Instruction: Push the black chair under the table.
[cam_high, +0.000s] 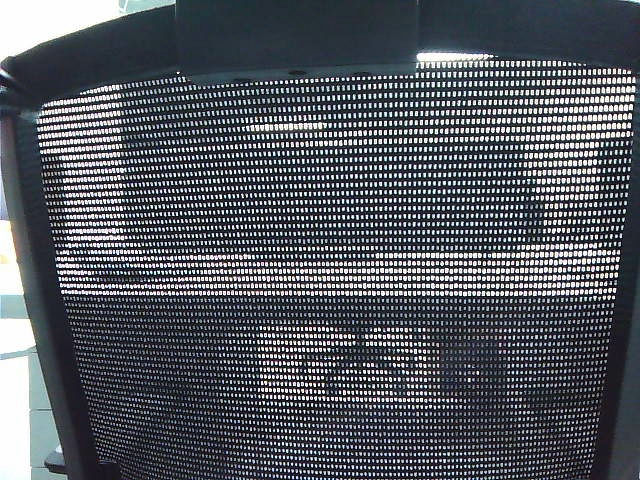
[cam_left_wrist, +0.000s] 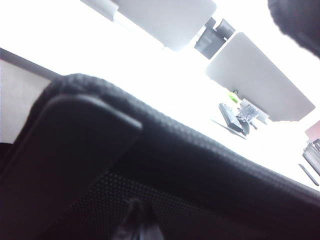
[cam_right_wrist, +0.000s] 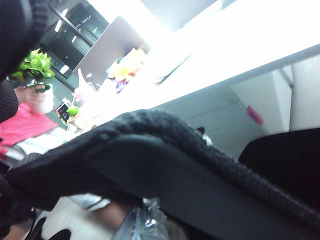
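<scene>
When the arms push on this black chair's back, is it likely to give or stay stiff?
The black chair has a see-through mesh back, so its middle would probably flex under pressure. The thick frame along the top looks rigid, a firmer place to push. The left and right grippers are not clearly visible in either wrist view, so contact cannot be judged.

Chair back: I see the black chair (cam_high: 330, 300) as open woven mesh, see-through, matt.
Chair frame: the thick frame (cam_high: 35, 300) looks like smooth dark plastic.
Top edge: the knit cloth edging (cam_right_wrist: 200, 145) is coarse and rough.
Desk: the table (cam_right_wrist: 260, 45) top is smooth white, glaring.
Grippers: I can't make out either one's finish.
</scene>
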